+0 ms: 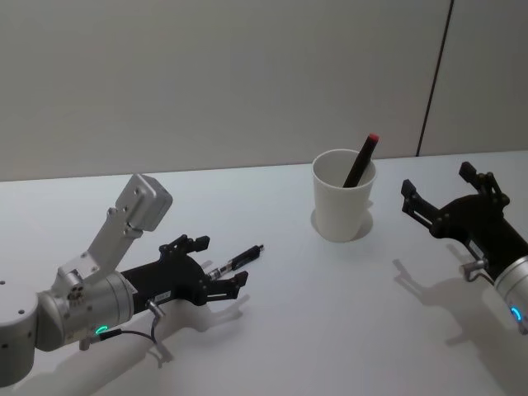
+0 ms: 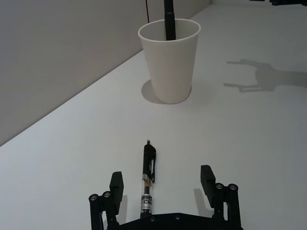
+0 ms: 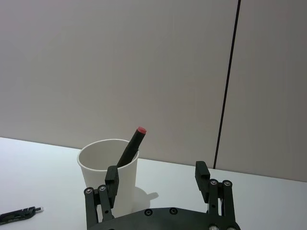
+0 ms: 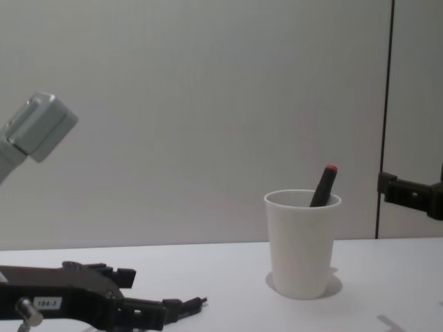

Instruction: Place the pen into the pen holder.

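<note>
On my screens I log: pen holder, plain white, unprinted; pen, black with a clear barrel section bearing dark lettering; red-capped pen, dark body; left pincer and right pincer, matte black; left arm, silver with a green light; surface, white; wall, pale grey, one dark vertical seam.

- One pen holder was counted.
- Two pens were counted: black pen, and red-capped one, probably a pen.
- Two grippers were counted: left gripper, right gripper.
</note>
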